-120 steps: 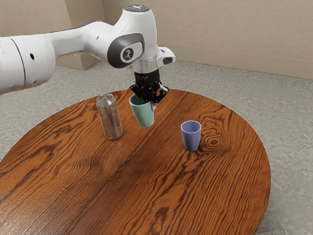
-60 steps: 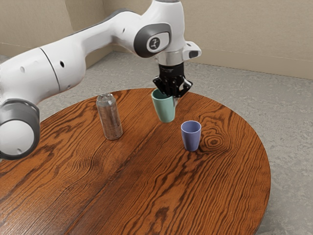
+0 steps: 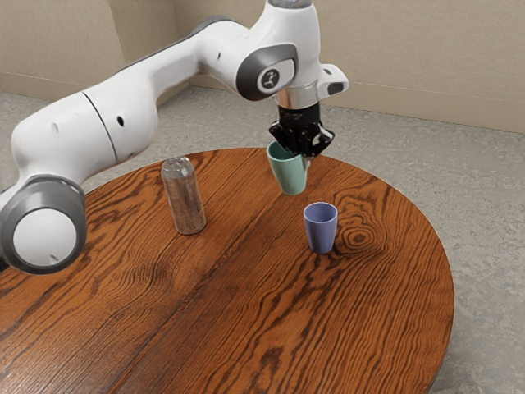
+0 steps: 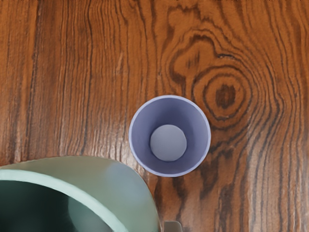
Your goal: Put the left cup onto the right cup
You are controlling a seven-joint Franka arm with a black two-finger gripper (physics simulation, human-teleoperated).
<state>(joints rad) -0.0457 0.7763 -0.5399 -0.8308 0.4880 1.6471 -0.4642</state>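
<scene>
The white arm [image 3: 123, 115] comes in from the exterior view's left and bends over the round wooden table [image 3: 246, 320]. A silver can [image 3: 183, 196] stands upright on the table, well apart from both cups.

To the right of the can, the green cup [image 3: 287, 174] hangs in the air above the table. The black claw [image 3: 300, 156] pinches its rim from above, so the claw is clenched on the green cup. The cup tilts a little, with its open mouth up and its bottom pointing down toward the wood.

Further right and lower in the exterior view, the blue cup [image 3: 320, 226] stands upright on the table beside a dark knot in the wood. The green cup is near it, up and to its left, and the two do not touch.

In the wrist view, the blue cup [image 4: 169, 136] is seen from above, open and round. The green cup's rim [image 4: 72, 193] is big and blurry just beside it, not over it.
</scene>
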